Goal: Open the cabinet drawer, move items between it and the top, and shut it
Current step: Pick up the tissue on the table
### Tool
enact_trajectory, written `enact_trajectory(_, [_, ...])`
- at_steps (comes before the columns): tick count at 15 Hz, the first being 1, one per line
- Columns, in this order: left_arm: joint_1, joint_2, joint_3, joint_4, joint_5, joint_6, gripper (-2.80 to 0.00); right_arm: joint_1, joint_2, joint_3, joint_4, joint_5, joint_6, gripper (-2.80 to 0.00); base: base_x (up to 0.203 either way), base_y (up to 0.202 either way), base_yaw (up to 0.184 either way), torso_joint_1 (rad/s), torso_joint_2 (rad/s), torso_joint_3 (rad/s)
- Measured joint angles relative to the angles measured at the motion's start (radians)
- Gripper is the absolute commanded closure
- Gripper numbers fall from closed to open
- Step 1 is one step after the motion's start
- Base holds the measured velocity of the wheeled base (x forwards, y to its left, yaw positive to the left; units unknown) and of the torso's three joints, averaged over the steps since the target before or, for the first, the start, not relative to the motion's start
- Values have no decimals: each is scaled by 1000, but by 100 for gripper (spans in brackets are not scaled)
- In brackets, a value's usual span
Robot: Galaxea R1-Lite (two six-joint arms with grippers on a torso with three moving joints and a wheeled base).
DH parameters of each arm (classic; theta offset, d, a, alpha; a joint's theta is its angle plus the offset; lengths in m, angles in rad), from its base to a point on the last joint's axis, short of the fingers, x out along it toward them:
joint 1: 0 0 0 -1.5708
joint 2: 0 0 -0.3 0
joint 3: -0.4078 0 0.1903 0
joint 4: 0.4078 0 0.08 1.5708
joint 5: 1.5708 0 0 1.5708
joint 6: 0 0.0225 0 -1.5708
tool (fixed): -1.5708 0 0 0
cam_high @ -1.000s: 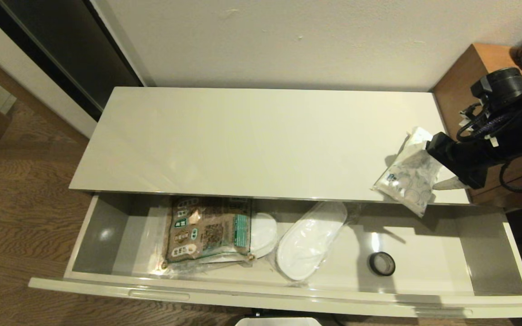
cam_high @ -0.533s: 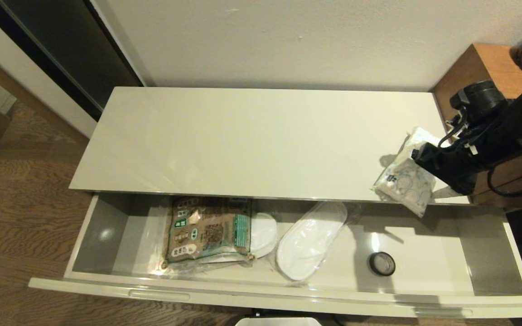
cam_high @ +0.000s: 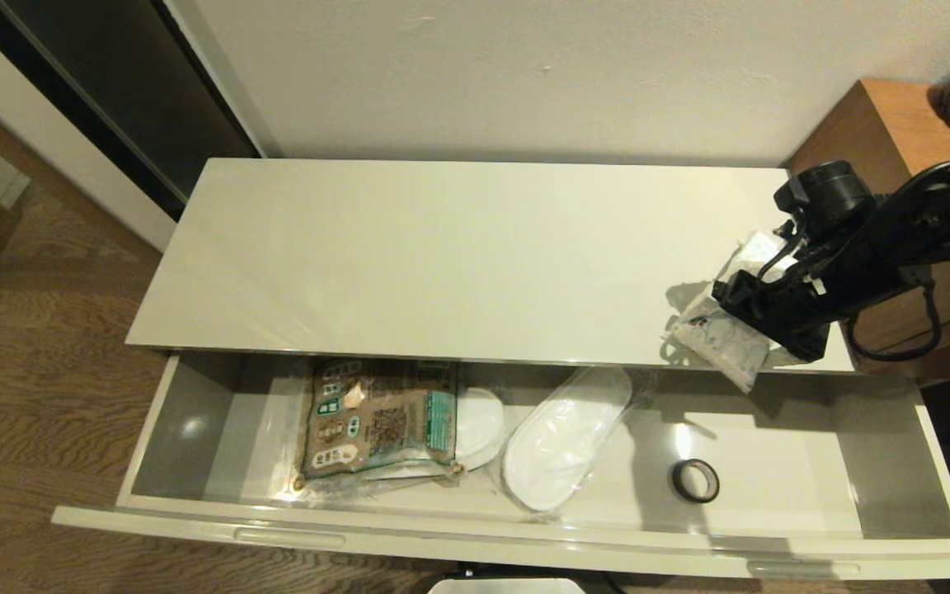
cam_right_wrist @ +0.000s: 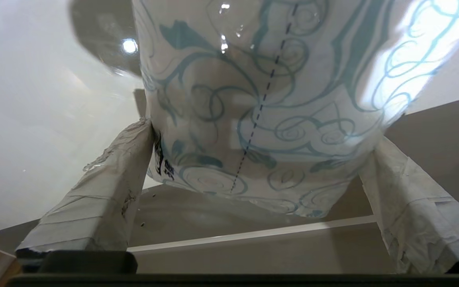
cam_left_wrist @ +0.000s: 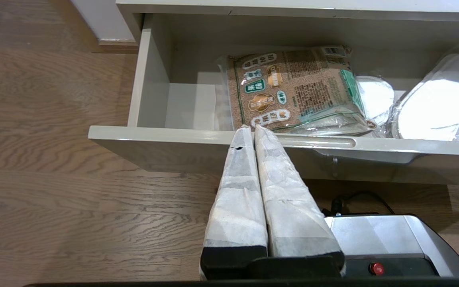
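Our right end effector (cam_right_wrist: pixel 253 159) has its two taped fingers (cam_right_wrist: pixel 102 187) spread wide and pressed against both sides of the soft white tissue pack with blue swirl print in clear wrap (cam_right_wrist: pixel 261 99), so we have that pack gripped. In the head view the right end effector (cam_high: pixel 759 318) sits over the front right corner of the long glossy cream-beige top panel (cam_high: pixel 458 256), and the tissue pack (cam_high: pixel 718 334) hangs partly past the panel's front edge, above the open drawer.

Below it, the long shallow cream drawer with grey inner walls (cam_high: pixel 186 429) is pulled out wide. Inside we see the white slipper in clear plastic (cam_high: pixel 562 441) lying near the middle, tilted on a diagonal. Just left of it, the brown-and-green printed packet (cam_high: pixel 376 417) lies flat, covering most of a second white slipper (cam_high: pixel 479 425). A small black tape ring (cam_high: pixel 695 480) rests on the drawer floor toward the right, apart from the slipper.

Our left end effector (cam_left_wrist: pixel 253 129) is down low in front of the drawer's left part, fingers pressed together with nothing between them, tips just at the drawer's front lip. A brown wooden side cabinet (cam_high: pixel 879 124) stands against the right end of the top panel.
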Motion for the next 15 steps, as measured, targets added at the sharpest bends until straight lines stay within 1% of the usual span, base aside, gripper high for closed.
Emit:
enact_trajectory(6, [0, 0, 0, 0, 0, 0, 0, 1, 1, 2, 2, -11, 1, 0, 0, 0, 0, 0, 0, 0])
enact_trajectory(10, [0, 0, 0, 0, 0, 0, 0, 7, -37, 17, 14, -9, -3, 0, 0, 0, 0, 0, 0, 0])
enact_trajectory(12, [1, 0, 0, 0, 0, 0, 0, 17, -79, 54, 17, -4, -8, 0, 0, 0, 0, 0, 0, 0])
enact_trajectory(15, [0, 0, 0, 0, 0, 0, 0, 36, -171, 160, 22, -1, -12, 0, 0, 0, 0, 0, 0, 0])
